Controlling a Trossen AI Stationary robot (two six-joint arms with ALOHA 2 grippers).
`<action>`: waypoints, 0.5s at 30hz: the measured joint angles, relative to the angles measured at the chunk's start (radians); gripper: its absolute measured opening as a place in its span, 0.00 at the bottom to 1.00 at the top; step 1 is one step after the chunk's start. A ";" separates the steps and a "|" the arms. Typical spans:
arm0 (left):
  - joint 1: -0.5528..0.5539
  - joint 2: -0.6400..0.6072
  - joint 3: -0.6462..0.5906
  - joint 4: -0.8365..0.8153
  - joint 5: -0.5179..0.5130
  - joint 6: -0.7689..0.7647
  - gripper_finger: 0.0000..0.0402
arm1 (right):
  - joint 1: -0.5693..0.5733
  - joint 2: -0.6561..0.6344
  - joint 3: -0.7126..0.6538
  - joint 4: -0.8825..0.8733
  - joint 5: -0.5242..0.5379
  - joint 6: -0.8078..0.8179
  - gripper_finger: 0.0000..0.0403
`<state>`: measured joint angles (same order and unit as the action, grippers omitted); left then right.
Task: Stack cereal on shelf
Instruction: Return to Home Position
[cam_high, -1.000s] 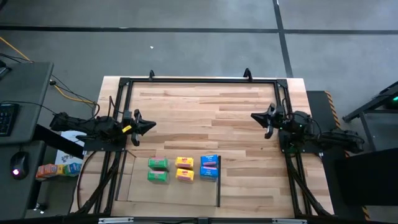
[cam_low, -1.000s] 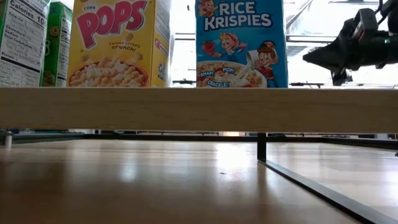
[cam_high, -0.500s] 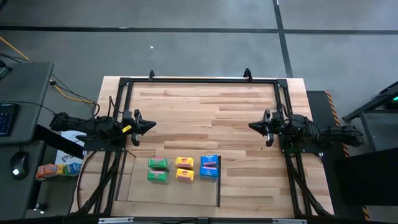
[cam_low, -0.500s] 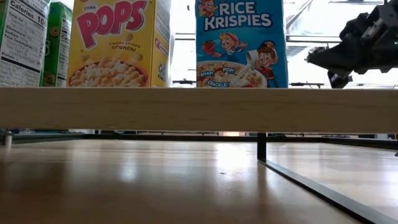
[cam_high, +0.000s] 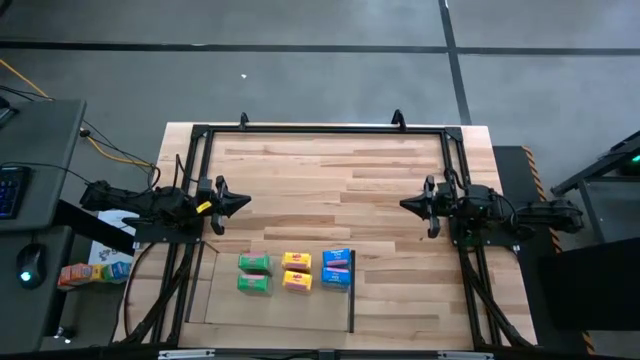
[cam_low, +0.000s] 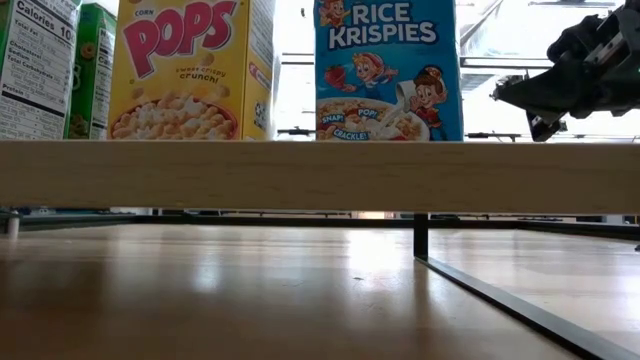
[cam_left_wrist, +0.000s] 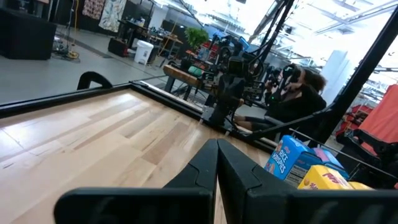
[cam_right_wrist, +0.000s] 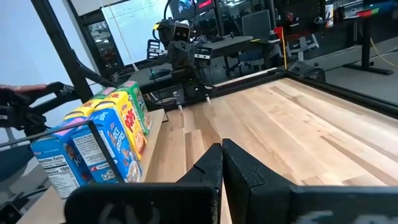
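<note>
High view: holds left tool (cam_high: 240, 203) closed, right tool (cam_high: 406, 205) closed, at opposite surface (cam_high: 330, 170) sides; shows cereal (cam_high: 295, 272) paired on shelf (cam_high: 270, 308).

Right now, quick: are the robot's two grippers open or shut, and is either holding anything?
Left gripper: shut, holding nothing.
Right gripper: shut, holding nothing.

The right pincer (cam_right_wrist: 222, 149) is pictured with its fingers pressed together above the wooden surface (cam_right_wrist: 298, 124). A blue cereal box (cam_right_wrist: 93, 155), a yellow-orange one (cam_right_wrist: 126, 124) and a green one (cam_right_wrist: 140, 104) are lined up side by side, with the left arm (cam_right_wrist: 183, 46) seen beyond.
</note>
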<state>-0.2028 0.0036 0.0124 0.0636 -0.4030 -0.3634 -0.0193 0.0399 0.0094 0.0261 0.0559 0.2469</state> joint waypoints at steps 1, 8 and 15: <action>0.000 0.000 0.000 0.000 0.000 0.000 0.00 | 0.000 0.000 0.000 0.000 0.000 0.008 0.00; 0.023 0.000 0.000 -0.001 -0.001 0.000 0.00 | 0.000 0.000 0.000 0.000 0.000 0.023 0.00; 0.075 0.000 0.000 0.000 0.000 0.000 0.00 | 0.000 0.000 0.000 0.000 0.000 0.014 0.00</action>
<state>-0.1273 0.0040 0.0124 0.0631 -0.4034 -0.3634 -0.0193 0.0399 0.0090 0.0258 0.0559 0.2611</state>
